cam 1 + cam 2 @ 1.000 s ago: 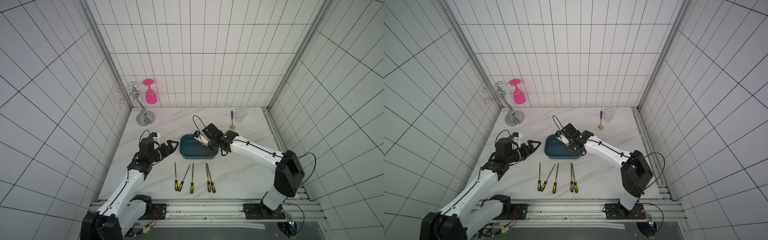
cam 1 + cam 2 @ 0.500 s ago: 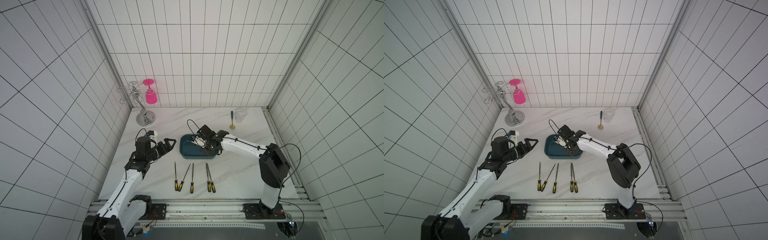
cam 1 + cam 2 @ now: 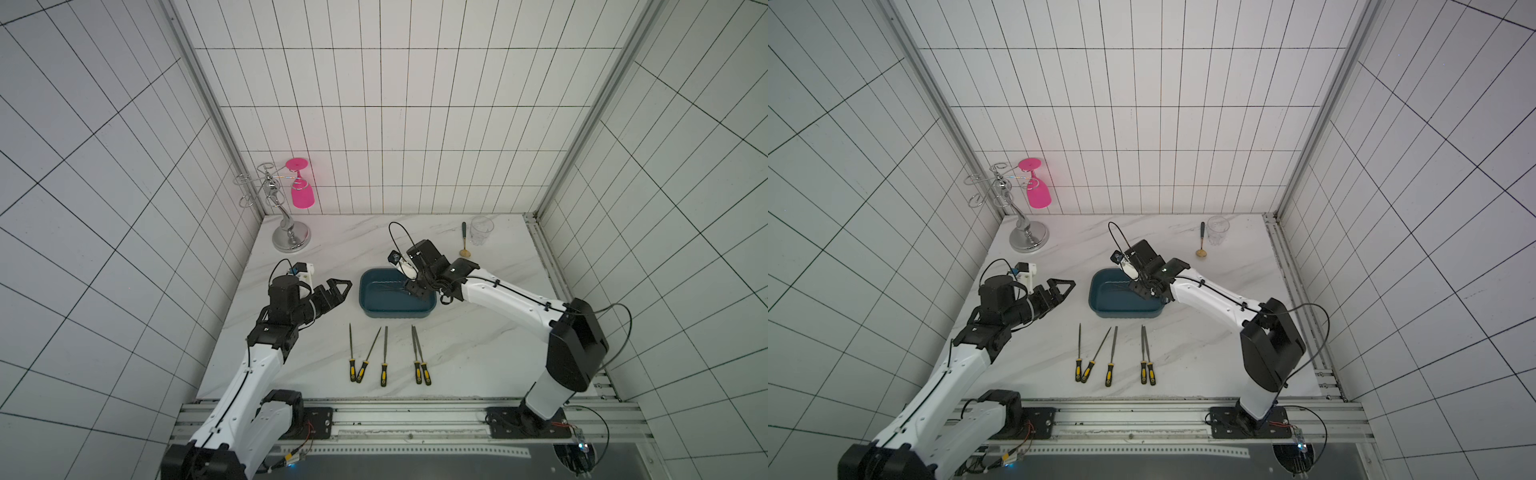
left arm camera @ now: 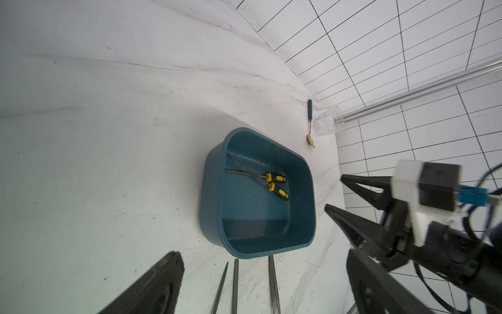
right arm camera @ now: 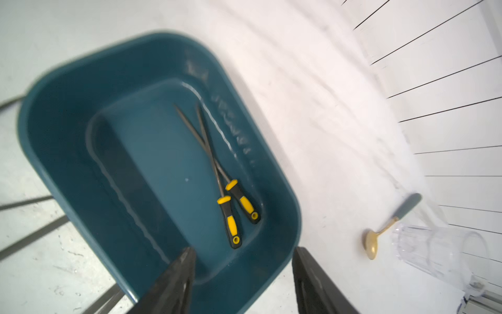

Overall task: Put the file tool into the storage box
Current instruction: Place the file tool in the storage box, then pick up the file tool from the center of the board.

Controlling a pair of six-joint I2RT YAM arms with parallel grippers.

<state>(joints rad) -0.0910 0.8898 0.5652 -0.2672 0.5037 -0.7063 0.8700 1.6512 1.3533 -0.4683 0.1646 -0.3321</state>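
Observation:
The storage box (image 3: 395,313) (image 3: 1125,312), a dark teal tub, sits mid-table. Two yellow-and-black-handled file tools lie crossed inside it (image 4: 277,178) (image 5: 231,220). Several more files (image 3: 385,351) (image 3: 1112,351) lie in a row on the table in front of the box. My right gripper (image 3: 415,286) (image 3: 1144,287) (image 5: 243,251) hangs over the box's right end, open, with nothing between its fingers (image 4: 353,185). My left gripper (image 3: 334,290) (image 3: 1061,288) (image 4: 263,255) hovers left of the box, open and empty, pointing at it.
A clear glass cup (image 3: 481,230) and a gold spoon (image 3: 464,241) sit at the back right. A silver glass rack (image 3: 291,239) holding a pink glass (image 3: 301,195) stands at the back left. Tiled walls close three sides, and a metal rail (image 3: 415,419) runs along the front.
My right gripper's jaws have gone from shut to open above the box, staying nearly in place. The left arm has hardly moved.

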